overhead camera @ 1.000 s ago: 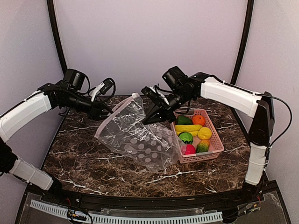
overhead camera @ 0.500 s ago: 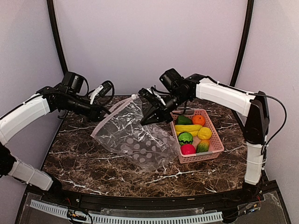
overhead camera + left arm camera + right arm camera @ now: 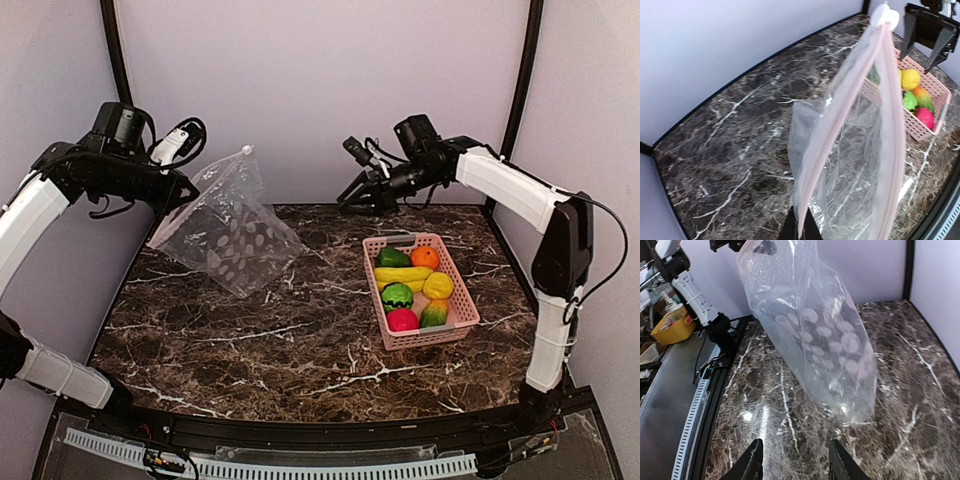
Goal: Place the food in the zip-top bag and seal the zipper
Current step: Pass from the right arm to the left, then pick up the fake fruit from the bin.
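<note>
The zip-top bag (image 3: 228,238) hangs from my left gripper (image 3: 186,192), its lower end in the air above the table at back left. In the left wrist view my left gripper (image 3: 799,231) is shut on the bag's mouth edge, and the pinkish zipper (image 3: 840,115) runs up to a white slider (image 3: 884,15). The mouth gapes open. My right gripper (image 3: 356,196) is open and empty, raised at the back centre, apart from the bag (image 3: 825,335). The food lies in the pink basket (image 3: 455,268): orange (image 3: 425,257), banana (image 3: 402,275), lemon (image 3: 437,286), pepper (image 3: 393,258), melon (image 3: 398,295), red fruit (image 3: 403,320), mango (image 3: 434,314).
The basket stands at the right of the dark marble table (image 3: 280,340) and also shows in the left wrist view (image 3: 910,127). Grey walls close in the back and sides. A ribbed white strip (image 3: 260,465) runs along the near edge.
My left gripper has lifted the bag up and to the left. My right gripper has drawn back from the bag's mouth to the back right and is now apart from it.
</note>
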### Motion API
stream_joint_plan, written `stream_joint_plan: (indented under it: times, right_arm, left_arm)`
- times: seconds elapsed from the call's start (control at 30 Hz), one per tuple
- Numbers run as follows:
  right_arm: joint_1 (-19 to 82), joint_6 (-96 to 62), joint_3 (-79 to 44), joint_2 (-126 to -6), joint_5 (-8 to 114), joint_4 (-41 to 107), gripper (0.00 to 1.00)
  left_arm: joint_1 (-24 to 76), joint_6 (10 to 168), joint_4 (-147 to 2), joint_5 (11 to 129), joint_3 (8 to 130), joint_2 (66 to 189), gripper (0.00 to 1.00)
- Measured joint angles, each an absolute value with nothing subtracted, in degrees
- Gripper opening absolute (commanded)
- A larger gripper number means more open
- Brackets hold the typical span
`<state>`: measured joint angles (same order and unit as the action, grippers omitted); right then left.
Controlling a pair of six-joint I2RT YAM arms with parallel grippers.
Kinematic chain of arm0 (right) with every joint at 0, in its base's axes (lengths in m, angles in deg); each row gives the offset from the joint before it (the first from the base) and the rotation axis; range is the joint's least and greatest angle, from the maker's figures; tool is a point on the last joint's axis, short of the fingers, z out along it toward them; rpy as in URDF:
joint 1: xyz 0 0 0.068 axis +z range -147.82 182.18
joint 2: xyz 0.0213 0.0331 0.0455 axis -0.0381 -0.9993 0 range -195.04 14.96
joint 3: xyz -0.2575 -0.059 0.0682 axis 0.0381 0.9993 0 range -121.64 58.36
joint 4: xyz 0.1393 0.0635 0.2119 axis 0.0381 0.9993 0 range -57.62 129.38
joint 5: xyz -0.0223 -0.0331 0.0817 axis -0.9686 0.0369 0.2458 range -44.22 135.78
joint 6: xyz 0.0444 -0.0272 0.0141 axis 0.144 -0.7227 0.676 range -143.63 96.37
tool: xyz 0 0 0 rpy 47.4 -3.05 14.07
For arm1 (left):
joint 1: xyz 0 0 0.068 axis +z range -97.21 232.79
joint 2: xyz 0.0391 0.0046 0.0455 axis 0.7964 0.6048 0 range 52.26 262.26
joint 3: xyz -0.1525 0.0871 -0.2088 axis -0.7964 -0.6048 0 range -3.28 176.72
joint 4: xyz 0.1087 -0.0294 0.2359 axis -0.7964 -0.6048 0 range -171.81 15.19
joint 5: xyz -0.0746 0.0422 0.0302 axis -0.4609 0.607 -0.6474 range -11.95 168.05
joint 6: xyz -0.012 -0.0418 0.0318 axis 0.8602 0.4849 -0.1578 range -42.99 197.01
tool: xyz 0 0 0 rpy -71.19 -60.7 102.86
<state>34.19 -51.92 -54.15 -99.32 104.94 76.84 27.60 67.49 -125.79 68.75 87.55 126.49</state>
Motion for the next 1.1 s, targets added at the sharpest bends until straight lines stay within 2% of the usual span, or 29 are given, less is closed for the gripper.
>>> stream_joint_plan:
  times: [0.13,0.33,0.5,0.6,0.77,1.1]
  right_arm:
    - [28.49,-50.19,-49.17,-93.2,99.67,75.86,0.43]
    - [23.48,-53.06,-38.68,-86.55,90.89,77.17,0.41]
    - [23.33,-56.62,-33.1,-86.64,85.33,82.53,0.38]
    - [23.33,-57.74,-30.33,-87.08,83.65,84.49,0.41]
    - [23.35,-57.98,-25.61,-87.78,81.77,86.68,0.5]
    - [25.78,-55.75,-20.06,-88.04,77.49,85.11,0.56]
  left_arm:
    - [27.51,68.82,-127.37,74.57,88.42,125.92,0.01]
    - [22.4,74.31,-122.29,66.09,80.84,131.11,0.01]
    - [17.76,80.19,-115.8,60.36,76.51,140.04,0.01]
    - [17.54,83.75,-111.85,58.96,75.55,142.49,0.01]
    - [17.54,88.19,-105.73,57.98,74.76,142.65,0.01]
    - [17.52,91.47,-101.16,58.11,72.8,142.43,0.01]
